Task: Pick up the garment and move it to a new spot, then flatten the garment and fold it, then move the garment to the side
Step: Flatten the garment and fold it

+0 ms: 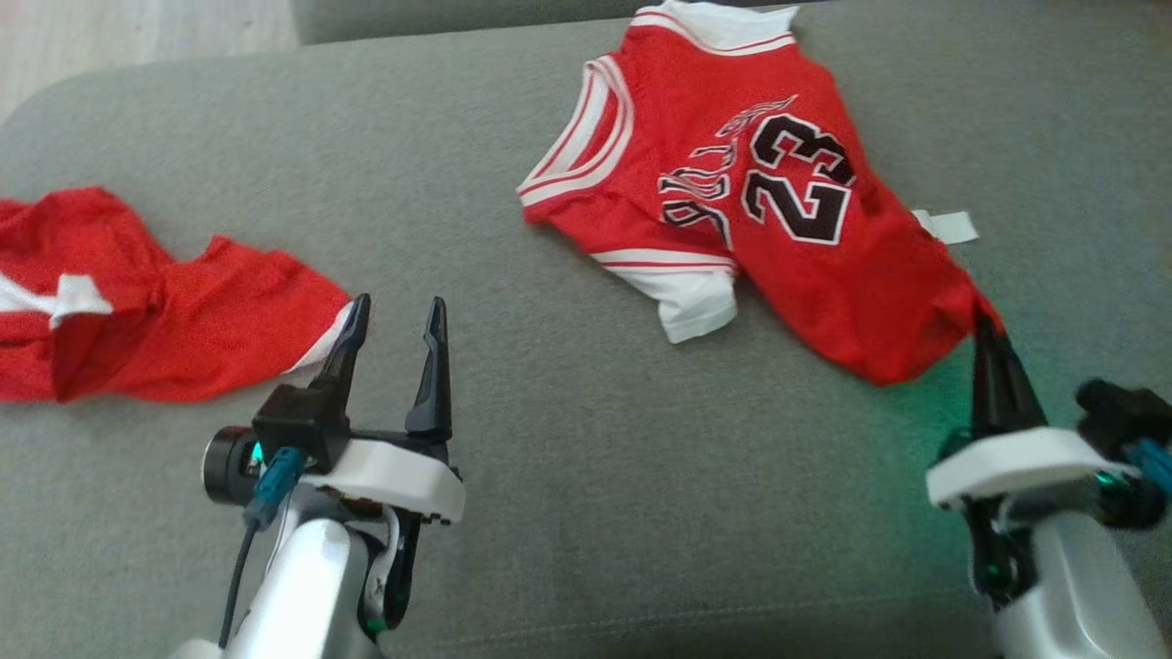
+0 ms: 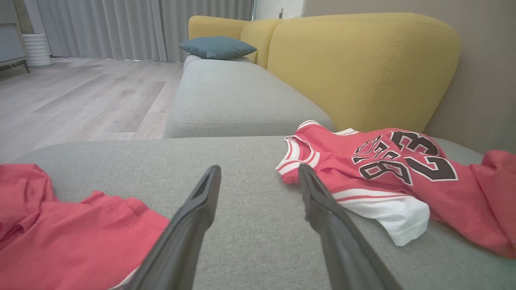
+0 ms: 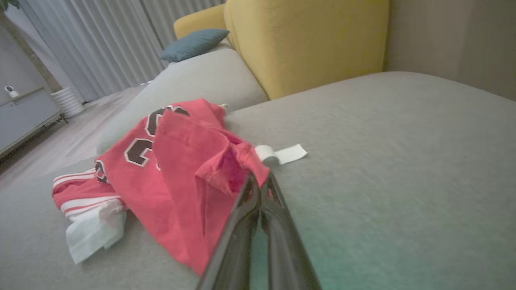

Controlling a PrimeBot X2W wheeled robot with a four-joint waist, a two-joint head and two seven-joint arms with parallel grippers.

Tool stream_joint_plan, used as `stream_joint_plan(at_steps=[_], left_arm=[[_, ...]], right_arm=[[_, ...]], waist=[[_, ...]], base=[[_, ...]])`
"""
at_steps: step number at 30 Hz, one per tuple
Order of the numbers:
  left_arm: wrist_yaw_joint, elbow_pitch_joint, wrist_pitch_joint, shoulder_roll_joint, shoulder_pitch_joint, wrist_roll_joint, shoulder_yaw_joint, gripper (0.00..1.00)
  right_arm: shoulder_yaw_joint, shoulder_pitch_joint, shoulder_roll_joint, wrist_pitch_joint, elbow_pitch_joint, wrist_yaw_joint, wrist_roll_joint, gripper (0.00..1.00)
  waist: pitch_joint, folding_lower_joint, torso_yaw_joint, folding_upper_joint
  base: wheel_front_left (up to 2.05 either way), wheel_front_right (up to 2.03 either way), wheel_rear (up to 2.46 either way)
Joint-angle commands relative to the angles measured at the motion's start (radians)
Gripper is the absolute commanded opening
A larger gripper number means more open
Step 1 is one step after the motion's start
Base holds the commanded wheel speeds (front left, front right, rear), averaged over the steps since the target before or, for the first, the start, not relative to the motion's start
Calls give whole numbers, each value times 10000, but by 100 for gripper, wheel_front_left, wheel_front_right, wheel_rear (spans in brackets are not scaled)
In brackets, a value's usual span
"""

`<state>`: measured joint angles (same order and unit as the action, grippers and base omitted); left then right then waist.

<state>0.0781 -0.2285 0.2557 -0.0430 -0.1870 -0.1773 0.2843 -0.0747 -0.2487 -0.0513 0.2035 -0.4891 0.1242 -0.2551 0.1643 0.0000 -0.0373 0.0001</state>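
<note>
I am working over the wide grey fabric sofa seat (image 1: 568,513), which takes up nearly all of the head view. The red short-sleeved basketball jersey with white trim and a black "23" (image 1: 778,210) lies on it at about one o'clock from the middle. It is rumpled, with one white-banded edge turned under and its lower hem trailing toward four o'clock. A second crumpled red cloth with white patches (image 1: 156,311) sits at nine o'clock, well apart from the jersey.

The right gripper (image 1: 985,322) is at four o'clock. Its two dark fingers are pressed together on the jersey's hem corner, and the right wrist view shows that corner bunched up and raised off the seat at the tips. The left gripper (image 1: 399,307) is at seven o'clock with its fingers spread and nothing between them. It is just beside the edge of the second red cloth; I cannot tell whether one finger touches it. A small white label (image 1: 948,224) pokes out from the jersey's edge at three o'clock.

By my reading, only the grasp is made. Carrying the jersey to a new spot, flattening it, folding it and shifting it aside are all left to do.
</note>
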Motion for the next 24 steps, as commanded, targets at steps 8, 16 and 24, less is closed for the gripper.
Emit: stream_joint_plan(at_steps=[8,16,24], left_arm=[[24,339,61,-72,-154,2,-184,100],[-43,290,61,-72,-111,91,-176,100],[-127,260,61,-72,-104,156,-175,100]], right_arm=[[-476,790,10,-810,1429,65,-136,0],[-1083,900,10,-702,1556,65,142,0],[-1124,760,11,42,1845,65,1084,100]], waist=[[-231,0,-541,-1],[-322,0,-854,-1],[-367,0,-893,-1]], base=[[0,0,0],[0,0,0],[0,0,0]])
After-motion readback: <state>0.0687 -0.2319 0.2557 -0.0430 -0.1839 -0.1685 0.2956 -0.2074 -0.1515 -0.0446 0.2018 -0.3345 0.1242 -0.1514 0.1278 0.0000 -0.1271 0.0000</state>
